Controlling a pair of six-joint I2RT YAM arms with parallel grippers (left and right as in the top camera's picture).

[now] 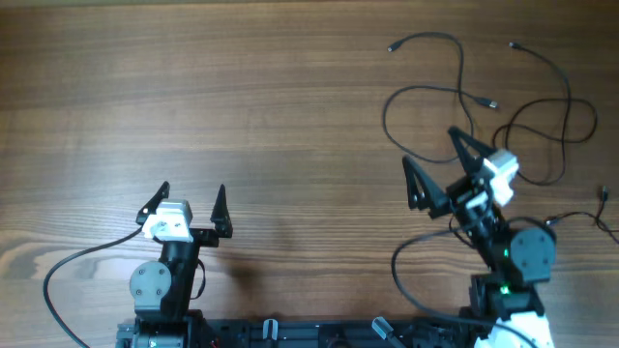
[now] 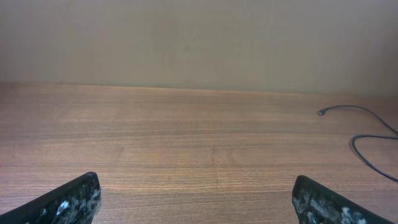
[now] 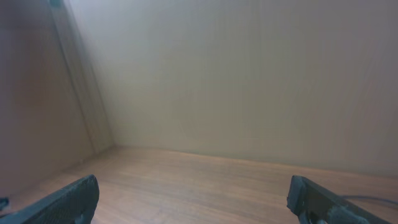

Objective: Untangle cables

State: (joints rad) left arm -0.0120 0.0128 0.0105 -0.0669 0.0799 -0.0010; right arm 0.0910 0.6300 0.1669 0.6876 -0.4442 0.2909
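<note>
The cables (image 1: pixel 462 68) lie as loose thin black loops with small plug ends at the table's far right. Another thin strand (image 1: pixel 602 197) sits at the right edge. My right gripper (image 1: pixel 429 145) hangs open over the near left part of these loops, holding nothing. In the right wrist view the right gripper (image 3: pixel 193 199) shows wide-apart fingers (image 3: pixel 68 202) and bare wood between them. My left gripper (image 1: pixel 191 196) stands open at the near left, far from the cords. The left wrist view shows the left gripper (image 2: pixel 196 199) empty, and one cable (image 2: pixel 348 107) far off to the right.
Thicker black arm leads curve on the table beside the left base (image 1: pixel 58 275) and the right base (image 1: pixel 397 271). A dark rail (image 1: pixel 290 333) runs along the near edge. A plain wall (image 2: pixel 199 43) closes the table's far side.
</note>
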